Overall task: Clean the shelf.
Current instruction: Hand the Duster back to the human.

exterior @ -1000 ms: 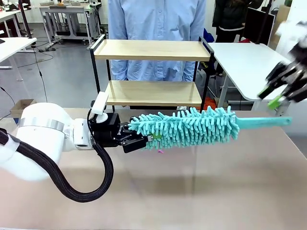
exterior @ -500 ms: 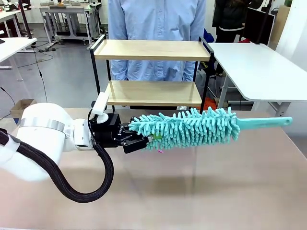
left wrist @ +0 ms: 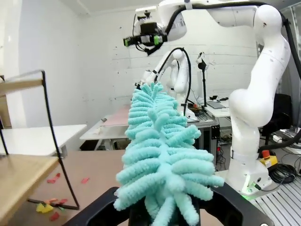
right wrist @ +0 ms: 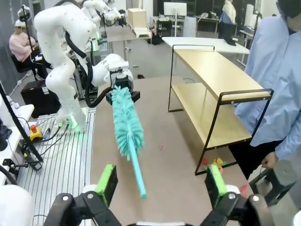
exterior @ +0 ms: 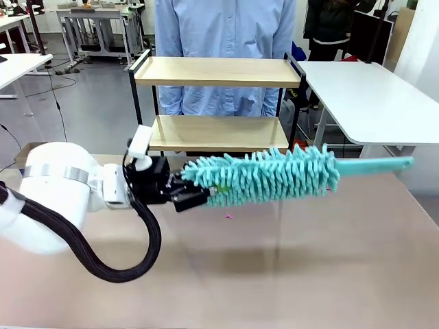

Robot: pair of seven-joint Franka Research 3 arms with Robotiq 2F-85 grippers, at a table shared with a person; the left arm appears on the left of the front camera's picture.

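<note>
A turquoise fluffy duster (exterior: 264, 177) hangs level above the tan table (exterior: 288, 274), its thin handle (exterior: 377, 164) pointing right. My left gripper (exterior: 197, 197) is shut on the duster's fluffy end, whose strands (left wrist: 157, 155) rise between its fingers in the left wrist view. The shelf (exterior: 218, 71) stands on the table near its far edge, two light wooden boards in a black frame. My right gripper (right wrist: 161, 186) is open and holds nothing, high above the handle's tip (right wrist: 141, 190). From the left wrist it shows raised in the air (left wrist: 141, 40).
A person in a light blue shirt (exterior: 223, 27) stands right behind the shelf. A white table (exterior: 370, 96) stands at the right. Small coloured scraps (right wrist: 214, 165) lie by the shelf's leg, and a tiny pink bit (exterior: 228, 217) lies on the tan table.
The right gripper, a second ago by the handle's tip, has gone up out of the front view. My left gripper has lifted the duster slightly.
</note>
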